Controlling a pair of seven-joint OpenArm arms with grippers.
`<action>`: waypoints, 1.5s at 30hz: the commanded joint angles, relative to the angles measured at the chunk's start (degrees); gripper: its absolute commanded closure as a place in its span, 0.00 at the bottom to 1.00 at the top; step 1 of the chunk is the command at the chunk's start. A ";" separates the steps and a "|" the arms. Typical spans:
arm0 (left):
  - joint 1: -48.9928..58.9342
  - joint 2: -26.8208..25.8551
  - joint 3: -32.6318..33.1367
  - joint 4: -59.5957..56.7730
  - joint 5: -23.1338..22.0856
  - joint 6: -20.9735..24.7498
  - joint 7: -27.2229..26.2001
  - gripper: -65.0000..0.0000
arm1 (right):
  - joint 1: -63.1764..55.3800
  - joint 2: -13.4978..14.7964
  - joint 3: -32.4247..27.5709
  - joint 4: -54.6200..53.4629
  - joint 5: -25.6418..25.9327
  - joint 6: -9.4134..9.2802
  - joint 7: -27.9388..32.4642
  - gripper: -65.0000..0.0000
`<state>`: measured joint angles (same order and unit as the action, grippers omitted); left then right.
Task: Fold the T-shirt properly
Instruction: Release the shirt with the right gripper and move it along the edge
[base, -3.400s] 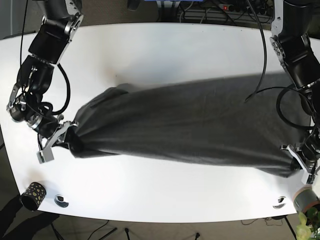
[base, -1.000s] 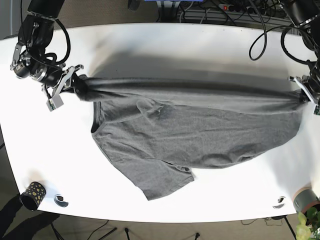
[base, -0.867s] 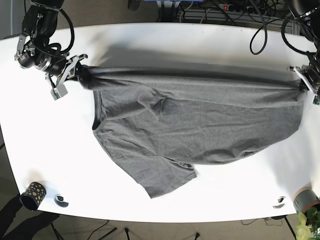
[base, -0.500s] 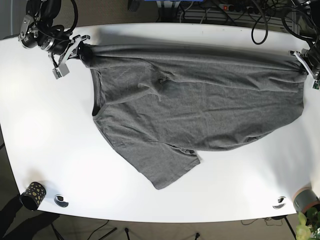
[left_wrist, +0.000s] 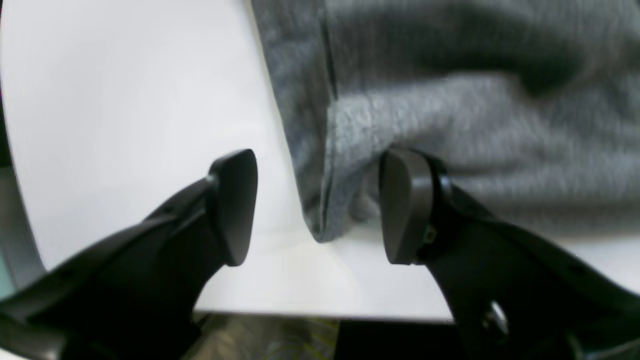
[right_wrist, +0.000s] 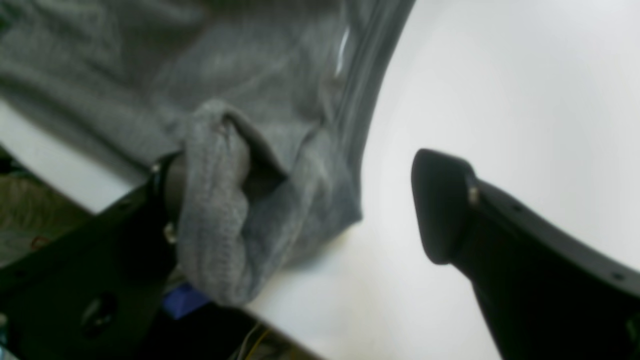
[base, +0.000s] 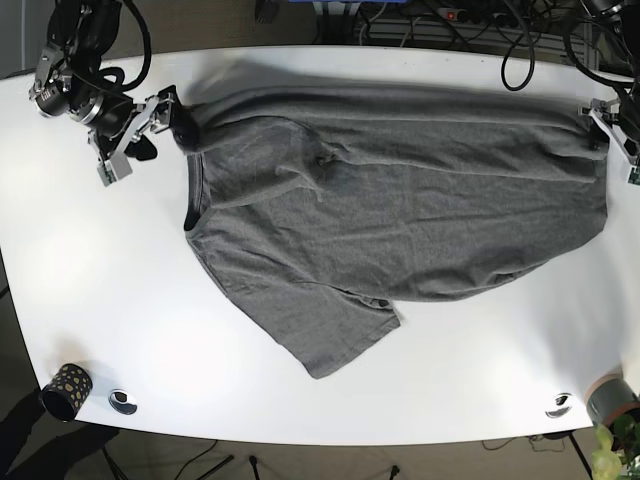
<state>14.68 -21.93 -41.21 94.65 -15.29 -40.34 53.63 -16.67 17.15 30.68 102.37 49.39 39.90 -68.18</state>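
The grey T-shirt (base: 400, 200) lies spread across the white table (base: 300, 400), with one sleeve pointing to the front (base: 335, 345). My right gripper (base: 143, 130) is at the shirt's far left corner, jaws wide open. In the right wrist view (right_wrist: 300, 200) a bunched fold of cloth (right_wrist: 220, 200) still drapes over one finger. My left gripper (base: 615, 140) is at the far right corner, open. In the left wrist view (left_wrist: 320, 205) the shirt's hem corner (left_wrist: 325, 210) lies on the table between the spread fingers, touching one.
A patterned cup (base: 68, 388) and a small round disc (base: 122, 401) sit at the front left. Another disc (base: 558, 405) and a grey pot (base: 610, 398) sit at the front right. Cables run behind the table's back edge.
Both grippers carried the shirt's edge to the back of the table, spreading the shirt flat. In the last half second their jaws opened and the left gripper's corner dropped onto the table.
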 joint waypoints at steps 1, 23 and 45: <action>-1.01 -1.32 -0.50 2.71 -1.02 0.34 -1.19 0.45 | 2.82 1.09 0.14 -1.22 1.12 0.10 0.80 0.18; -1.01 0.53 -6.13 8.60 -11.30 0.34 -1.19 0.45 | 8.62 1.45 0.31 -0.70 10.09 0.10 -8.08 0.18; -3.38 2.29 -3.23 8.43 -11.22 0.34 -1.19 0.45 | 20.93 -1.45 -0.04 -10.10 -3.80 0.10 -3.77 0.18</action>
<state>11.68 -18.52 -44.07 102.17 -25.78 -40.10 53.58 2.07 14.81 30.39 94.48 46.44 39.92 -73.52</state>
